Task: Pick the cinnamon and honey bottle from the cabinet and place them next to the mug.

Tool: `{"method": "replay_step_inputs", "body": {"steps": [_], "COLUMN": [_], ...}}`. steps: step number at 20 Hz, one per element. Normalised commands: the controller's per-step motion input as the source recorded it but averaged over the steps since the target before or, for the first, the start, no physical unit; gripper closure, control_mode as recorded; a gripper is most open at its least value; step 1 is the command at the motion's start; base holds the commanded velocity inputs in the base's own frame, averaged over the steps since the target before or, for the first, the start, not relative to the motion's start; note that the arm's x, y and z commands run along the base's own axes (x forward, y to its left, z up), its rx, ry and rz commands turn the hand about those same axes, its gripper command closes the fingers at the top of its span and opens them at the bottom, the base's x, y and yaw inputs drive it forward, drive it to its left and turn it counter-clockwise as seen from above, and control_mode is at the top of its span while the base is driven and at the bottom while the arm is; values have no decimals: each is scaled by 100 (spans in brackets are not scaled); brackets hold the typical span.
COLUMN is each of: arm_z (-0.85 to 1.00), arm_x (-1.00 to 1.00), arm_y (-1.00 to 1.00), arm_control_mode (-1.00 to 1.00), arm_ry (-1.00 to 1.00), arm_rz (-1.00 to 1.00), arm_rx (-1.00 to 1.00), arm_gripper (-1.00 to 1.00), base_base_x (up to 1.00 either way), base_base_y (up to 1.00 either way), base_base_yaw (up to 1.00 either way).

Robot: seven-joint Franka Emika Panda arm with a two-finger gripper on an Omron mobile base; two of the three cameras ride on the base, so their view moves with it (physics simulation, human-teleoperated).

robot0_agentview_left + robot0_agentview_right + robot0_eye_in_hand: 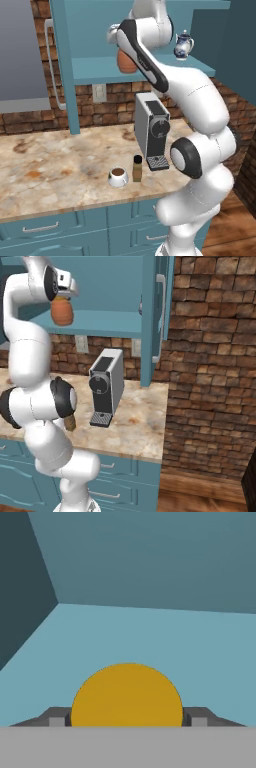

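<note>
Honey bottle [62, 312]: terracotta-orange body, yellow lid; held at the open shelf of the cabinet [95, 67], just above the shelf board near its front edge. Yellow lid [127, 695] seen from above in the hand view, flanked on both sides by dark fingertips [199, 717] pressed against it. In the left base view, partly hidden behind the arm [125, 61].

End effector [127, 722]: clamped on the honey bottle, jaws set either side of the lid; raised to cabinet-shelf height.

Cabinet: teal-blue, wall-mounted above the surface [55, 165], flat panel sides, pale blue shelf floor and back wall visible in the hand view.

Teapot [183, 46]: blue and white, upright on the cabinet shelf, to the right of the honey bottle, well apart from it.

Cinnamon [137, 168]: slim brown bottle, black cap, upright on the surface below the cabinet, just beside the mug [118, 177] on its right, apart from it.

Mug: small, white, dark liquid inside, upright on the surface below the cabinet, near the front edge.

Coffee machine [152, 129]: grey and black, upright on the surface beneath the cabinet shelf, just behind and to the right of the cinnamon.

Wall: brick, behind the surface, with a white outlet [99, 92] below the cabinet.

Drawers [45, 227]: teal, metal handles, under the surface.
</note>
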Motion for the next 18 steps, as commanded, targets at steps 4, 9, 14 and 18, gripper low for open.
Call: {"method": "replay_step_inputs", "body": {"steps": [4, 9, 14, 18], "arm_z": [-17, -29, -39, -49], "arm_x": [-100, -100, -100, -94], "arm_y": [-28, -35, -45, -40], "arm_control_mode": [-100, -100, -100, -100], "arm_ry": [-7, -4, -1, 0], "arm_rz": [0, 4, 11, 27], "arm_rx": [5, 6, 5, 0], "arm_gripper": [100, 100, 100, 100], "base_base_x": [0, 0, 0, 0], "base_base_y": [0, 0, 0, 0], "base_base_yaw": [0, 0, 0, 0]}}
